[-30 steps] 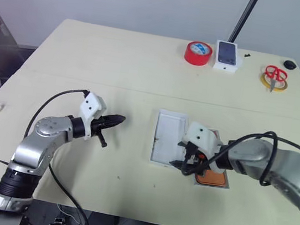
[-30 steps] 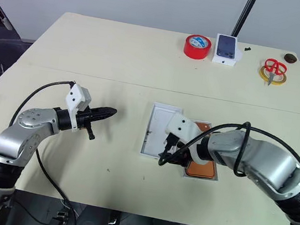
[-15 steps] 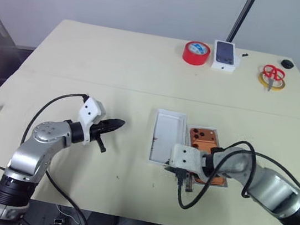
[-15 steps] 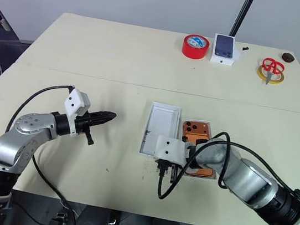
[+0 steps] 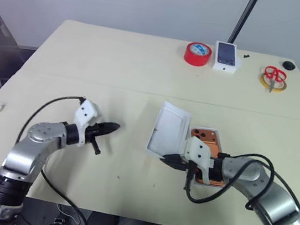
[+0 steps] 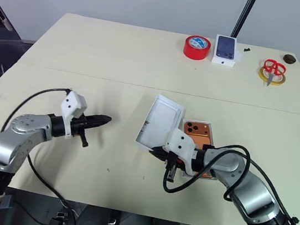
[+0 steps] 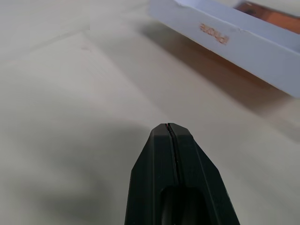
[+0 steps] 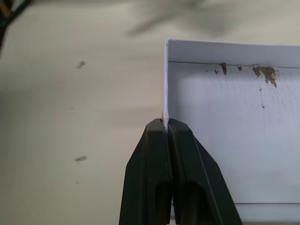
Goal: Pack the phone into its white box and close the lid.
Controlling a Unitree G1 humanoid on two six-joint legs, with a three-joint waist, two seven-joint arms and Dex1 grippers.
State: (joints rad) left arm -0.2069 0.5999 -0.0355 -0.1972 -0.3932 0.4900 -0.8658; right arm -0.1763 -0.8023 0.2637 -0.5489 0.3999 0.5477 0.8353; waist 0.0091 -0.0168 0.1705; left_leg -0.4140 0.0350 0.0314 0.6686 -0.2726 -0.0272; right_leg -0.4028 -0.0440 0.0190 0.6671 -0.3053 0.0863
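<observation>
While your left gripper [image 5: 115, 125] hovers pinched together and empty over the table [image 5: 89, 65], the lid [image 5: 168, 129] stands tilted just right of it, its near rim clamped in your right gripper [image 5: 167, 159]. Rightmost, the phone [image 5: 207, 154] already lies in the white box [image 6: 203, 177]. Closing is in hand: you need to swing the lid rightward over the box, square its rims, then lower it.

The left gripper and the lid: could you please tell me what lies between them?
Only bare table: the left eye view shows nothing between the left gripper and the lid.
</observation>
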